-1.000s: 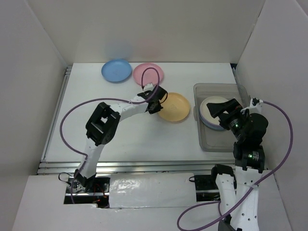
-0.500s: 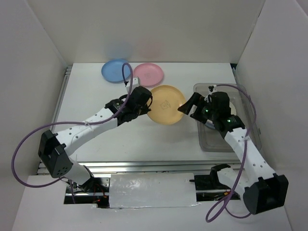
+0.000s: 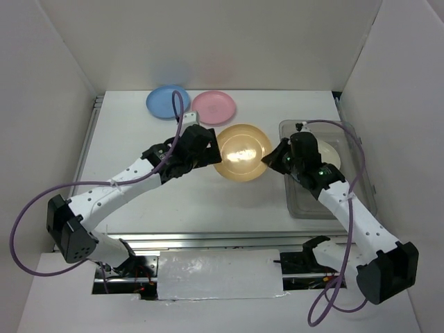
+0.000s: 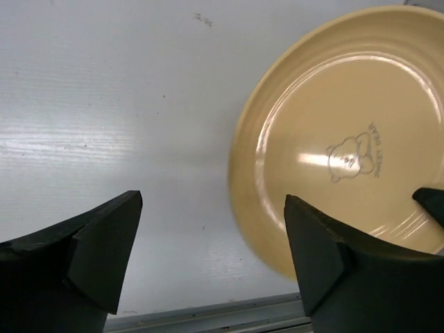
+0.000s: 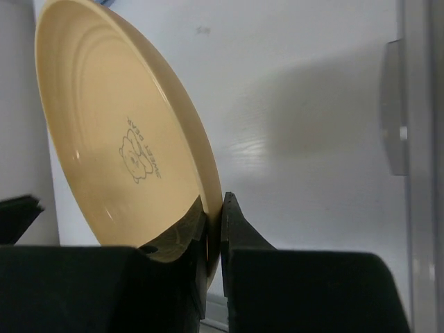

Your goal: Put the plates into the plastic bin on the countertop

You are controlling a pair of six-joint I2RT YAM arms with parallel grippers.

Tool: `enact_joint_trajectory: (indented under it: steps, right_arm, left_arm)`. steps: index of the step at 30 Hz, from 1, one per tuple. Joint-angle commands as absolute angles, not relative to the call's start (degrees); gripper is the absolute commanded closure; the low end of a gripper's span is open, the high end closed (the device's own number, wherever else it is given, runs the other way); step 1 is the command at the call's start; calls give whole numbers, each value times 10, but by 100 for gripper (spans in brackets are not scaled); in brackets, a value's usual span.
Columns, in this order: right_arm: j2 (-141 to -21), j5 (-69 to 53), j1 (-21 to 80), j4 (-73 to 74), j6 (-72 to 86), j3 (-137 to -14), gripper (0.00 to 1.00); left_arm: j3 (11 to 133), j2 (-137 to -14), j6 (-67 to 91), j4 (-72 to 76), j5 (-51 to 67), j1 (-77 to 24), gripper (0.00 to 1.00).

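Note:
The orange plate (image 3: 241, 152) hangs tilted over the countertop (image 3: 132, 139), between my two grippers. My right gripper (image 3: 272, 158) is shut on its right rim; the right wrist view shows the rim (image 5: 125, 132) pinched between the fingers (image 5: 215, 205). My left gripper (image 3: 211, 149) stands open just left of the plate (image 4: 347, 139), with its jaws wide apart (image 4: 211, 201) and nothing between them. The plastic bin (image 3: 305, 207) sits at the right with a cream plate (image 3: 329, 151) in it. A blue plate (image 3: 168, 101) and a pink plate (image 3: 214, 106) lie at the back.
White walls close in the countertop on three sides. A metal rail (image 3: 208, 239) runs along the near edge. The bin's rim (image 5: 420, 139) shows at the right edge of the right wrist view.
My left gripper has opened and let go of the orange plate. My right gripper has come over from the bin and closed on the plate's right rim.

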State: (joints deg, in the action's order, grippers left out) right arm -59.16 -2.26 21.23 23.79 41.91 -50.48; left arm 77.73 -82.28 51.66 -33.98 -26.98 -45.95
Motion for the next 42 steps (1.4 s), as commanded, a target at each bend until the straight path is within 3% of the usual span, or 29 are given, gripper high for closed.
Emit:
enact_joint_trajectory:
  steps: [1,10,19,20,21,22,24,32,36,39,42]
  right_arm:
    - [-600,57,154,267,420,-550,100]
    - [-622,-76,-211,195,475,-476,100]
    - [-736,-129,-290,173,458,-487,100]
    - [-733,-138,-293,161,460,-476,96]
    - [-729,-139,-294,157,461,-475,63]
    - [-723,-141,-293,155,464,-473,38]
    - [-715,-134,-287,170,465,-480,0]
    - [-549,-91,-290,270,449,-523,0]
    - [-453,-78,-271,279,442,-521,0]
    - [-453,-64,-265,295,439,-510,0]
    - [-454,-159,-260,272,443,-463,0]
  left_arm:
    - [802,-791,531,-373,-313,-461,1]
    - [715,-736,483,-365,-272,-432,1]
    - [647,-740,459,-320,-232,-418,1]
    - [644,-744,453,-316,-227,-417,1]
    - [645,-751,452,-315,-221,-417,1]
    - [646,-756,451,-311,-219,-417,1]
    - [647,-765,448,-309,-215,-417,1]
    - [650,-773,480,-300,-225,-388,1]
    - [644,-773,504,-246,-178,-279,1]
    - [656,-804,506,-218,-114,-212,1]
    - [698,-855,501,-190,-79,-161,1]
